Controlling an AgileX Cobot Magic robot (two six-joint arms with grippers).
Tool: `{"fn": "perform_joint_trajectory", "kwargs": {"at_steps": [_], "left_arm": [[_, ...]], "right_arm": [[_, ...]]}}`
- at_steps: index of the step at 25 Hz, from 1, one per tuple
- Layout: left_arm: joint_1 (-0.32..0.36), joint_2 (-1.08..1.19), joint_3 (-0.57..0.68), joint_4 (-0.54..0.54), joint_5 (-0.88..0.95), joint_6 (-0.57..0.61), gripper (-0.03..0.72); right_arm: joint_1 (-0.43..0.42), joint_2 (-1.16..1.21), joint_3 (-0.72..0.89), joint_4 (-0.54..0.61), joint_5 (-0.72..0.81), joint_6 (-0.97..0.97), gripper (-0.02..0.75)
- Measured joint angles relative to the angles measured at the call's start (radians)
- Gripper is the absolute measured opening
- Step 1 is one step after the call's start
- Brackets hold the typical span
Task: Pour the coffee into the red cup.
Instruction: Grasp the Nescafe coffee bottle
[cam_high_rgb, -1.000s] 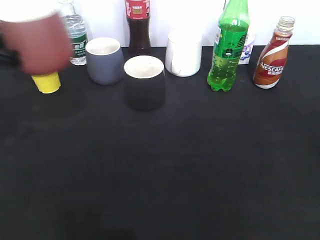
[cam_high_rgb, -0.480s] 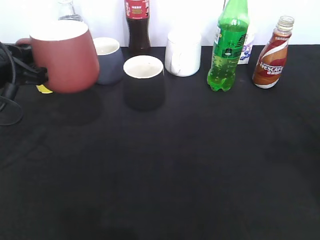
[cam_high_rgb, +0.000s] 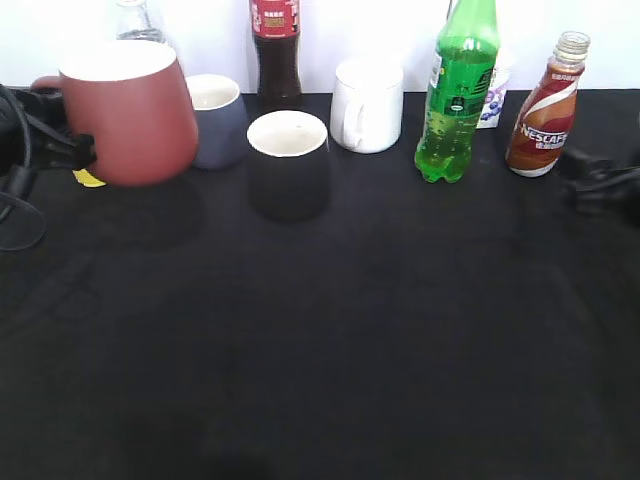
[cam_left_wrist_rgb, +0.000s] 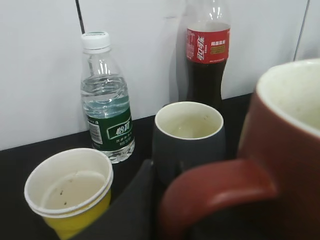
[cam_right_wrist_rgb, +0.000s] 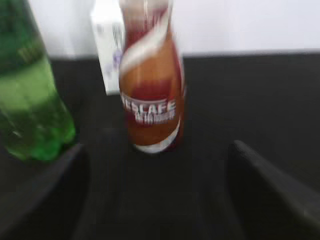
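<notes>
The red cup is at the far left, upright and empty, in front of the grey cup. My left gripper is shut on its handle; the left wrist view shows the handle between the fingers. The coffee is a brown Nescafe bottle, cap off, standing at the back right. My right gripper is open and empty just to the bottle's right at the table's right edge. In the right wrist view the bottle stands ahead between the spread fingers.
A black cup, grey cup and white mug stand mid-table. A green soda bottle, cola bottle, water bottle, yellow paper cup and white carton line the back.
The red cup moved right and down from the far left corner a second ago, then held still. My right gripper has come into view at the right edge near the Nescafe bottle.
</notes>
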Motion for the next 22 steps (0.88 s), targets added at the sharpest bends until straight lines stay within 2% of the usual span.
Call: {"fn": "perform_joint_trajectory", "kwargs": {"at_steps": [6,15,18,22], "left_arm": [[0.000,0.000,0.000,0.000,-0.001,0.000,0.075],[0.000,0.000,0.000,0.000,-0.019,0.000,0.075],[0.000,0.000,0.000,0.000,-0.021,0.000,0.075],[0.000,0.000,0.000,0.000,-0.024,0.000,0.075]], "right_arm": [[0.000,0.213,-0.198,-0.036,-0.025,0.000,0.674],[0.000,0.406,-0.446,-0.048,-0.026,0.001,0.671],[0.000,0.466,-0.498,-0.048,-0.024,0.001,0.649],[0.000,0.528,-0.544,-0.048,-0.025,0.001,0.581]]}}
